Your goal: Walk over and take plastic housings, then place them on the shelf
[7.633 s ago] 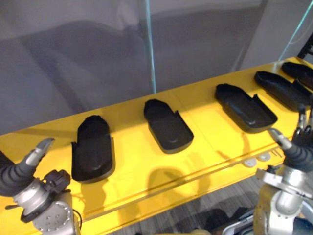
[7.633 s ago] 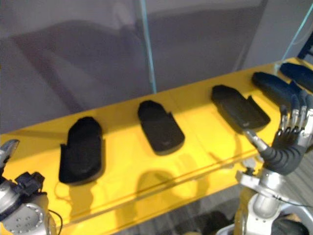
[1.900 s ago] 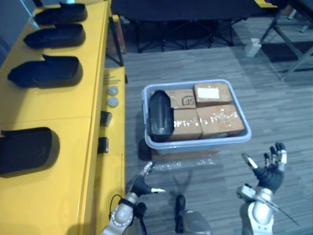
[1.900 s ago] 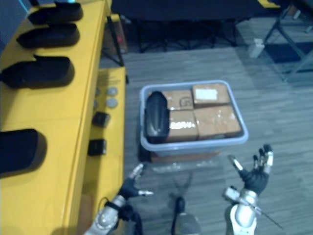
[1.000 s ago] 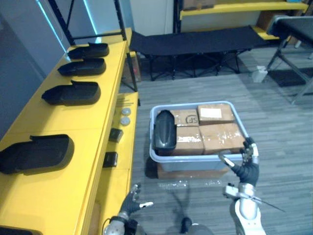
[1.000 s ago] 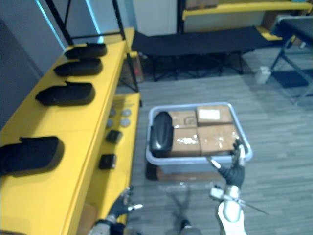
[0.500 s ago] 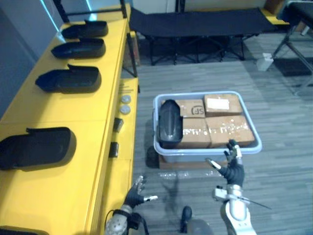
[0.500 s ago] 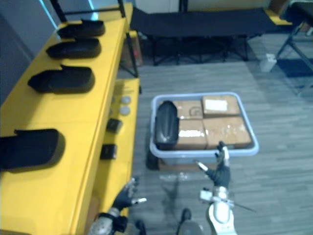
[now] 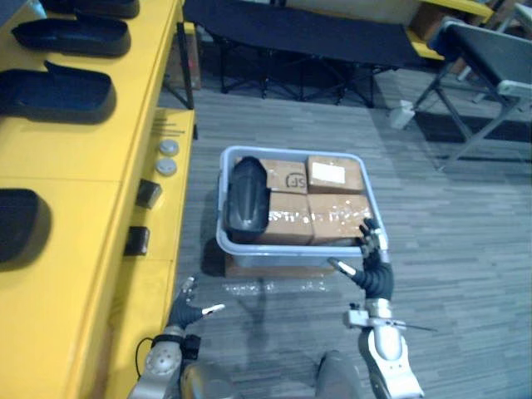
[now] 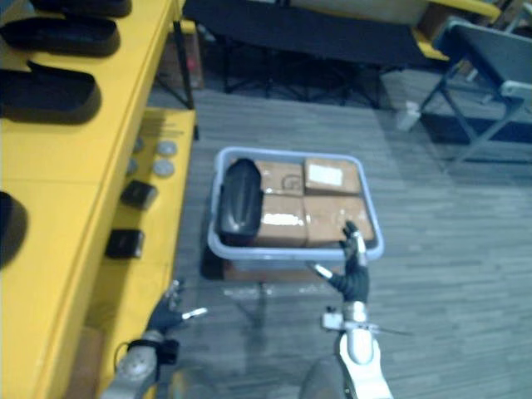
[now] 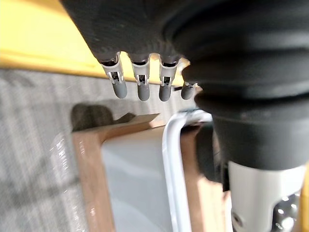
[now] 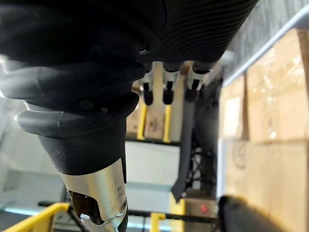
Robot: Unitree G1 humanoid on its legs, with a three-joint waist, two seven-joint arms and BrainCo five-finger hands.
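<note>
Right hand (image 9: 374, 277) nearer bin (image 9: 283, 249), fingers spread; left hand (image 9: 183, 314) fingers loose; housing (image 9: 247, 199) in bin; shelf housings (image 9: 58, 93) cropped.

Readable text "SF" on a cardboard box; blurred white label (image 9: 329, 173) on one cardboard box (image 9: 354, 182)

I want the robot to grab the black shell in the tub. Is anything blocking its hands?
Only the tub's near wall. It stands between the open right hand, the open left hand and the black housing. The housing lies uncovered on top, beside cardboard boxes.
</note>
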